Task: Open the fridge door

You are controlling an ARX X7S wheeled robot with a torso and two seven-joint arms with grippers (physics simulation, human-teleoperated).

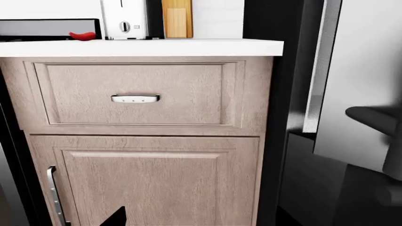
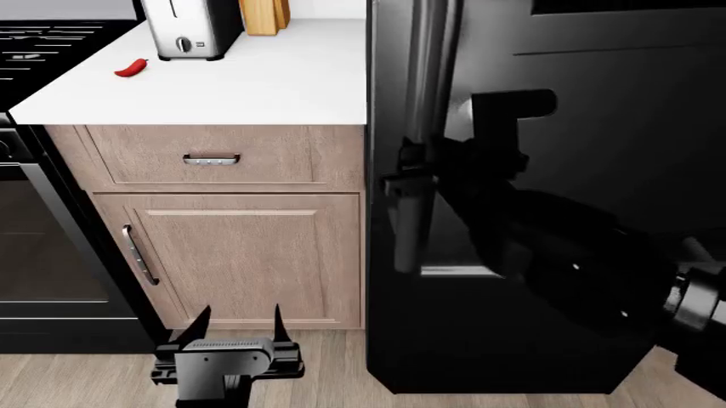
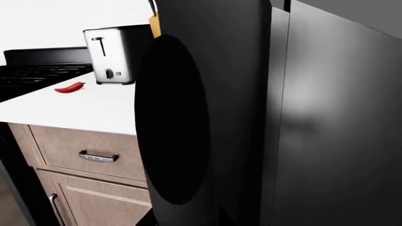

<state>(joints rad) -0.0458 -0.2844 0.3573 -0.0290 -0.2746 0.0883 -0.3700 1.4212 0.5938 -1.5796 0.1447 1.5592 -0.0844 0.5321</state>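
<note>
Door: the fridge door (image 2: 590, 127) fills your right side; handle (image 2: 422, 76) runs along its left edge.
Right claw: right gripper (image 2: 406, 183) sits at the handle; can't tell if it's clamped.
Left claw: left gripper (image 2: 235, 327) wide, idle, low.
Risk: weak grip slips off when you pull.
Obstacle: counter (image 2: 295, 85) and cabinet (image 2: 244, 255) just beside the handle edge; toaster (image 2: 187, 30) and chili (image 2: 132, 67) well apart.

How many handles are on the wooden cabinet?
2: a short drawer handle under the white countertop, and a long vertical door handle below it, on the side near the stove.
</note>
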